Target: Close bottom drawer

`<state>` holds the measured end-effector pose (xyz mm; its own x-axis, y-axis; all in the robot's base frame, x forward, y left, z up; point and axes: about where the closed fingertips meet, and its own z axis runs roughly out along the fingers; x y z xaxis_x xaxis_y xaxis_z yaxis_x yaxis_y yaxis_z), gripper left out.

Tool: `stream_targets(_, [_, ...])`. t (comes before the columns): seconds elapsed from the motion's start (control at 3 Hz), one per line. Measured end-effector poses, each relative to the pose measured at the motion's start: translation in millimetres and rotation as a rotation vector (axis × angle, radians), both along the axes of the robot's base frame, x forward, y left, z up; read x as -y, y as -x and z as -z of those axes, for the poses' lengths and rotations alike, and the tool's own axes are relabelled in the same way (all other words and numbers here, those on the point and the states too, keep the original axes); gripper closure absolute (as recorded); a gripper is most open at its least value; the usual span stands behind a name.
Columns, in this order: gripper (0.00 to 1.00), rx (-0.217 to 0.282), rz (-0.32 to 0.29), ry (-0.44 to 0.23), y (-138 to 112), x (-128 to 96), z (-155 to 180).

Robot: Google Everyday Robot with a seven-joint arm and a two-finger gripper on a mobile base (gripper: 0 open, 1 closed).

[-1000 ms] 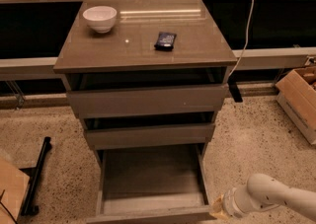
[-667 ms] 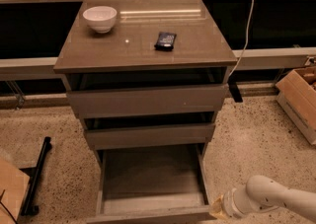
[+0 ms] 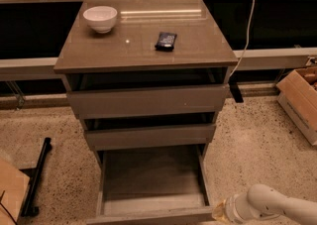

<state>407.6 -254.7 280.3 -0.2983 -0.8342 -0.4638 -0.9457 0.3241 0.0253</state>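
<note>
The bottom drawer (image 3: 151, 179) of the grey-brown cabinet is pulled far out, and its shallow empty tray shows. Its front panel (image 3: 148, 216) lies along the bottom edge of the view. My white arm (image 3: 277, 205) comes in from the lower right. Its gripper (image 3: 221, 211) sits at the right end of the drawer's front panel, close to it or touching it.
The two drawers above (image 3: 148, 101) stand slightly open. A white bowl (image 3: 100, 18) and a small dark packet (image 3: 166, 40) lie on the cabinet top. A cardboard box (image 3: 301, 101) stands at the right, another box corner (image 3: 10, 194) and a black bar (image 3: 35, 179) at the left.
</note>
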Motion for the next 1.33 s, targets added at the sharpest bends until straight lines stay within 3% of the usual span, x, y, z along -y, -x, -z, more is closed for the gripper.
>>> stream_targets(0.67, [1.00, -0.028, 0.005, -0.002, -2.1, -8.4, 35.5])
stream_targets(1.33, [1.00, -0.079, 0.005, -0.077, -16.1, -24.0, 105.7])
